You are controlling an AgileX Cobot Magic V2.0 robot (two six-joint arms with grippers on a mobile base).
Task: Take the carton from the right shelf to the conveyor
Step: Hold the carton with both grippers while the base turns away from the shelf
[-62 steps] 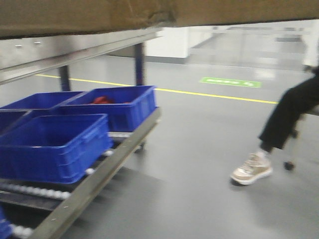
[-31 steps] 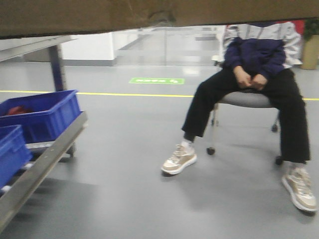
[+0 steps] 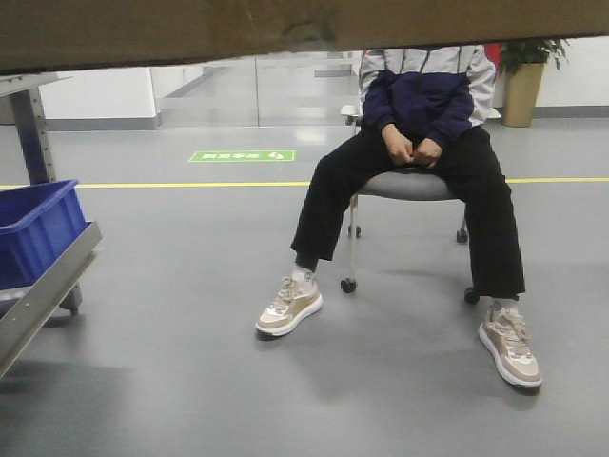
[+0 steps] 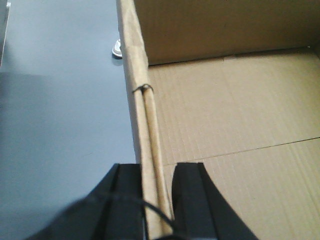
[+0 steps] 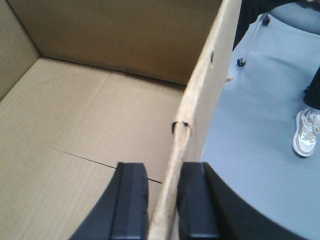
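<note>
The carton (image 3: 285, 29) is an open brown cardboard box; its lower edge runs across the top of the front view, lifted off the floor. My left gripper (image 4: 156, 200) is shut on the carton's left wall (image 4: 140, 100), one black finger outside and one inside. My right gripper (image 5: 164, 200) is shut on the right wall (image 5: 200, 100) the same way. The box floor (image 5: 75, 125) is bare. The shelf's metal rail (image 3: 43, 286) shows only at the far left of the front view. The conveyor's edge is in view there too.
A blue bin (image 3: 33, 228) rests on the rack's lower level at the left. A person (image 3: 419, 114) sits on a wheeled chair (image 3: 404, 186) straight ahead, feet on the grey floor. A yellow line (image 3: 190, 184) and a potted plant (image 3: 521, 90) lie beyond.
The front view has swung to the right: the rack and blue bins slid off to the left and the seated person came to the middle. The carton stays held at the top.
</note>
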